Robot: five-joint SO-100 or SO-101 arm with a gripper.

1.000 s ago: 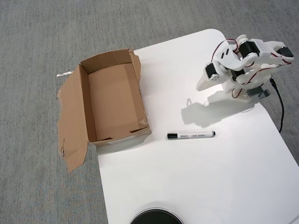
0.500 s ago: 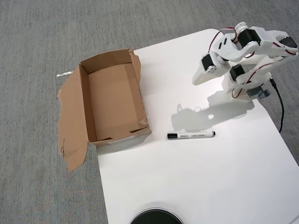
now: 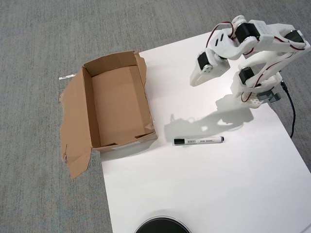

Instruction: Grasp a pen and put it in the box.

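Observation:
The pen [image 3: 198,141] lies flat on the white table, black cap to the left, white printed barrel to the right. Left of it stands the box [image 3: 116,107], brown cardboard, open on top with nothing inside, one big flap [image 3: 75,124] splayed onto the carpet. My gripper [image 3: 194,81] hangs above the table's far part, up and slightly right of the pen and well apart from it. Its fingers look pressed together with nothing between them. Its shadow falls just above the pen.
The white table [image 3: 218,194] has its left edge near the box, which overhangs onto grey carpet [image 3: 39,194]. A black round object [image 3: 162,226] shows at the bottom edge. The arm's base [image 3: 257,94] and a black cable [image 3: 290,109] sit at the right.
The arm has lifted and reached leftward, carrying the gripper toward the table's middle. Its shadow has slid left to above the pen. Pen and box have not moved.

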